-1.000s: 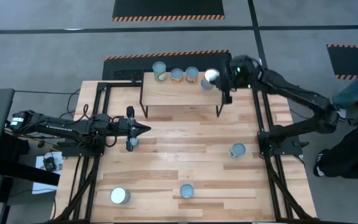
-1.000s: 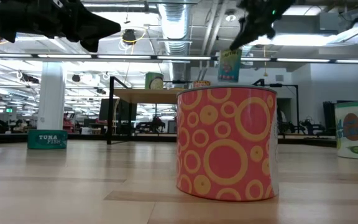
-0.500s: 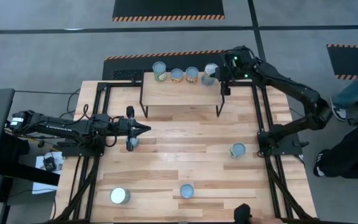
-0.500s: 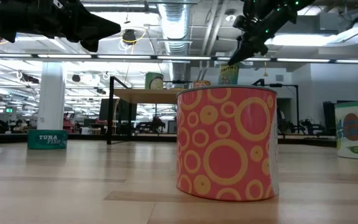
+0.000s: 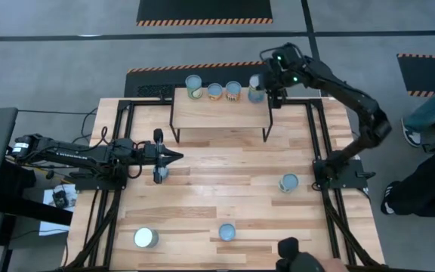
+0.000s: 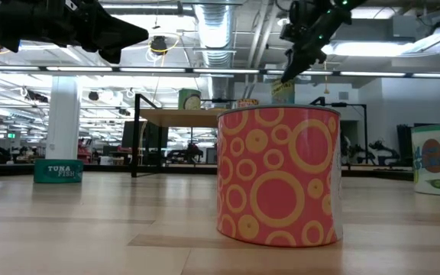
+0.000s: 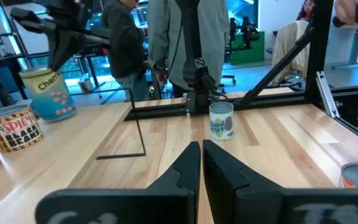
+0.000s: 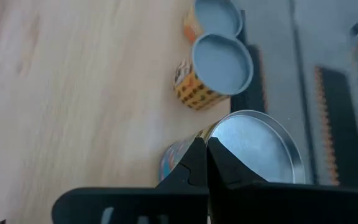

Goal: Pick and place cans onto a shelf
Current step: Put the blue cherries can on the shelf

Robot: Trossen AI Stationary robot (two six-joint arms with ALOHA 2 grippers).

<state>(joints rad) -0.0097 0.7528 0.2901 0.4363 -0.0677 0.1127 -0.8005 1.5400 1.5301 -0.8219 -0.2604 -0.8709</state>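
Note:
The light-wood shelf (image 5: pixel 221 113) stands at the table's far side with three cans (image 5: pixel 215 91) in a row along its far edge. A fourth can (image 5: pixel 255 92), with a yellow-green label (image 6: pixel 283 90), stands at the row's right end. My right gripper (image 5: pixel 270 92) is shut at this can's top rim; it also shows in the right wrist view (image 8: pixel 202 144). My left gripper (image 5: pixel 178 156) hovers shut and empty over the table's left middle, above a small can (image 5: pixel 159 174). Three more cans (image 5: pixel 288 182) (image 5: pixel 226 232) (image 5: pixel 146 238) stand on the tabletop. My right gripper has the fourth can's top rim (image 8: pixel 199 138), on the side toward the table's right, between its nearly closed fingers. One finger lies over the silver top (image 8: pixel 253 149), the other over the label side. The fingers slant down from the right. The big can in front hides its base in the low view.
The shelf's black legs (image 5: pixel 266 132) and the black frame rails (image 5: pixel 323 162) stand near my right arm. A large orange-ringed can (image 6: pixel 277 176) fills the low view's middle. A person (image 5: pixel 433 121) stands beyond the table's right edge.
My right gripper has carried the fourth can toward the table's far edge and down. The can was tilted and raised above the shelf's right end. It now sits lower, in line with the row of three.

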